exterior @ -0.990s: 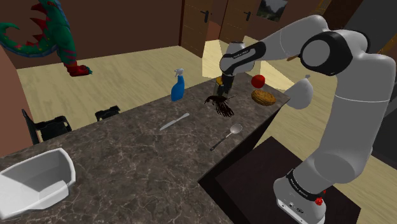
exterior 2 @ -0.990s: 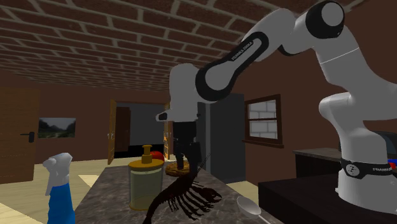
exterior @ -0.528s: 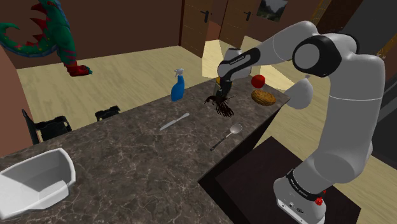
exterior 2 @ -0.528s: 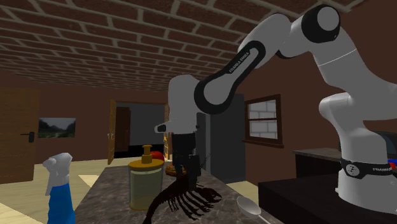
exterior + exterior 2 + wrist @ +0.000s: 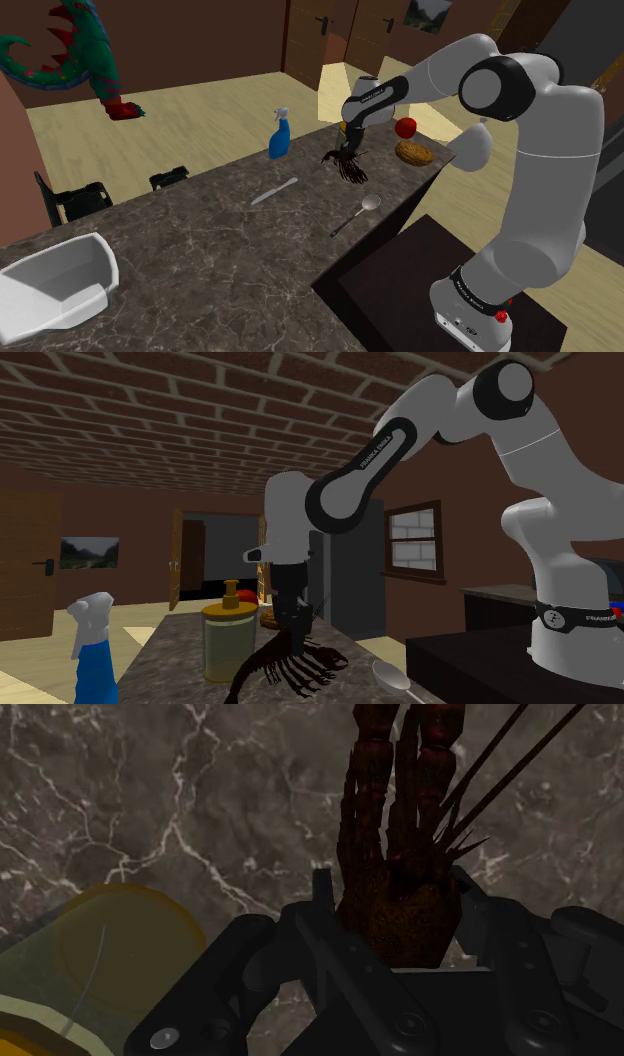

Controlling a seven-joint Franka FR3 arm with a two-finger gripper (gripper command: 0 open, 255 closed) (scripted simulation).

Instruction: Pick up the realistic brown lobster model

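Lobster: dark brown, on marbled worktop, body clasped between tool fingers; yellowish jar just beside.

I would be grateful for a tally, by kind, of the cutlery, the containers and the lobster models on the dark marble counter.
Cutlery: 2, the grey knife and the spoon.
Containers: 3, the white bin, the blue spray bottle and the yellowish jar.
Lobster models: 1, the dark lobster model.
Total: 6.
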